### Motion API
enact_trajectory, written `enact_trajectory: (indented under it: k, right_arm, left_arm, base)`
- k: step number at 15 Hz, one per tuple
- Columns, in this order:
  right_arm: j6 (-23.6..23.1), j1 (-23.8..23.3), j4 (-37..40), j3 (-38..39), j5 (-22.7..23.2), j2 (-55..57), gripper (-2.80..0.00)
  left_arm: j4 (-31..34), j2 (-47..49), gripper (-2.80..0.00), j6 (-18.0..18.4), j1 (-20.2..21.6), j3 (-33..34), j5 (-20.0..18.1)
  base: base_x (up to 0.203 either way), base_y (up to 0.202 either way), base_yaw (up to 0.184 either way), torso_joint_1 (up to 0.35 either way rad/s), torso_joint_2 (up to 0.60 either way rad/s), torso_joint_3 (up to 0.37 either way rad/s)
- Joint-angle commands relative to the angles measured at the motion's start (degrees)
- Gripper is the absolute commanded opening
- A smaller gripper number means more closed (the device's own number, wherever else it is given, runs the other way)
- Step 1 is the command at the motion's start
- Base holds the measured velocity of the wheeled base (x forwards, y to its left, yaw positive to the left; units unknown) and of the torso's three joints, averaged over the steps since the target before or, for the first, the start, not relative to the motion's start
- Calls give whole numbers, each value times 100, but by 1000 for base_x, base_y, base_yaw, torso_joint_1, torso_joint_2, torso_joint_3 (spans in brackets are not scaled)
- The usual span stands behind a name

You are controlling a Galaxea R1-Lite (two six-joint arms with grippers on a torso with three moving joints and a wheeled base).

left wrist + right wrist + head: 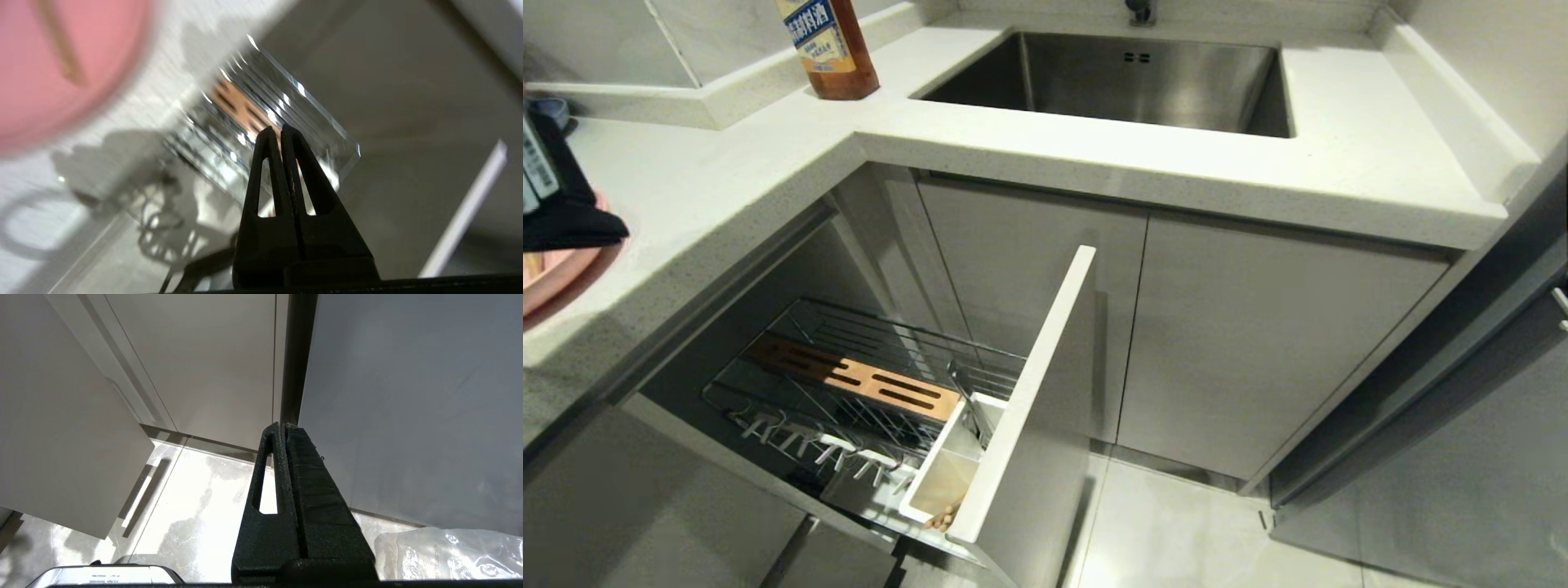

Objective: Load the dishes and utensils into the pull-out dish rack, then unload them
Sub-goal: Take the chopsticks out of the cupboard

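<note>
two closed grippers show in the wrist views, neither holding anything. taking the pull-out dish rack [866, 392] as the landmark: nearest the camera, at its front corner just behind the pale grey front panel [1033, 392], the white utensil cup [947, 478] holds the chopsticks [943, 518], their tips poking up at the cup's near end. just behind the cup the slotted wooden strip [849, 377] runs across the chrome wires, and the white-tipped hooks [825, 445] line the rack's near side. the left gripper [282, 128] hangs over the countertop by the pink plate with its fingers pressed together and nothing between them; in its own blurred view the tips lie over the wooden strip, apart from it. up and to the left of the rack, on the countertop [727, 180], the pink plate [61, 61] sits at the edge with a thin wooden stick lying on it; the left arm [556, 188] shows as a dark shape over it in the head view. farther back from the rack stand a brown sauce bottle [829, 45] and the steel sink [1119, 77]. the right gripper [282, 424], fingers shut and empty, points at the floor [196, 514] by the cabinet doors, off to the rack's right.
</note>
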Motion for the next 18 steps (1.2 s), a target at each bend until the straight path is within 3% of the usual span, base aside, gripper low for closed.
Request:
enact_trajectory:
  k: [1,3,5,10,18]
  right_arm:
    - [-5,4,-1,18,0,0,-280]
    - [1,3,-1,9,0,0,-280]
    - [-5,1,-1,15,0,0,-280]
    - [-4,2,-1,12,0,0,-280]
    - [-3,-5,-1,15,0,0,-280]
  left_arm:
    - [52,-115,-280,-80,-499,362,19]
    - [186,-59,-280,-166,-850,674,-3]
    - [676,190,-280,-631,-1112,867,-172]
    - [857,725,-280,-772,-1106,1084,-1225]
    - [853,1147,-280,-981,-1045,1659,-1971]
  base:
    - [0,0,0,0,0,0]
    - [0,0,0,0,0,0]
    - [0,0,0,0,0,0]
    - [0,0,0,0,0,0]
    - [0,0,0,0,0,0]
